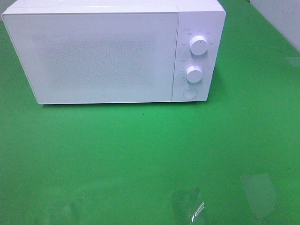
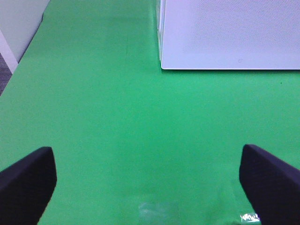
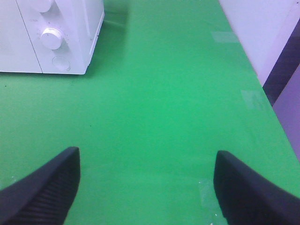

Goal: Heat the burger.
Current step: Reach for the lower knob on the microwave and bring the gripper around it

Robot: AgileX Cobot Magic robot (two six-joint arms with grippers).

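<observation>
Microwave (image 1: pixel 103 56) is sitting at the back of the green table (image 1: pixel 140 154) with its door shut and its knobs (image 1: pixel 199 46) facing forward. Burger isn't showing up in any view, so I can't tell where it is. Left gripper (image 2: pixel 147 164) and right gripper (image 3: pixel 147 161) are both hovering over the table, fingers spread wide, holding nothing.

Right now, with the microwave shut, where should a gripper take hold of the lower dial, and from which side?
Grip the lower dial by its round rim, pinching opposite sides, coming straight at the front panel of the microwave. It is a short white cylinder standing proud of the panel, so only its edge offers purchase. The right gripper, open and empty, looks nearer.
</observation>
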